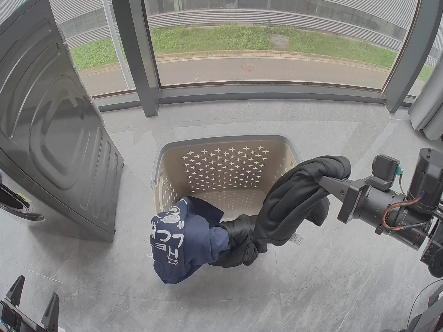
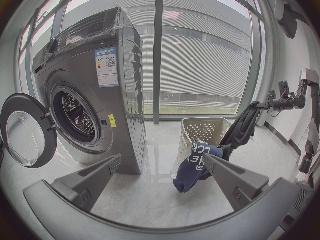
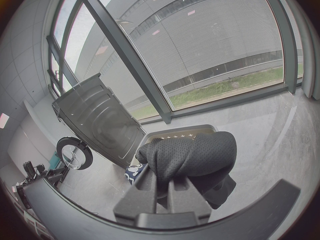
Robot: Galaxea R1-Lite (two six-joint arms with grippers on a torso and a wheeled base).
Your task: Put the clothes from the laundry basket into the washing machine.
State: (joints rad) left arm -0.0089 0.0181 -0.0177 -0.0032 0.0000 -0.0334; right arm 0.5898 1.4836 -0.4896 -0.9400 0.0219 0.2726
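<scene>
So the black garment (image 1: 295, 194) is mid-right in the head view, with the right tool (image 1: 325, 182) clenched on its top end. It trails down over the laundry basket (image 1: 226, 167) in the centre. Its lower end touches a navy shirt (image 1: 184, 240) draped over the basket's near rim. The washing machine (image 1: 50, 125) is far left with its door (image 2: 26, 130) open. The left tool (image 1: 37, 293), bottom-left corner, is spread and holding nothing.

Black arm (image 1: 369, 204), copper cable (image 1: 400, 204), grey jaws
</scene>
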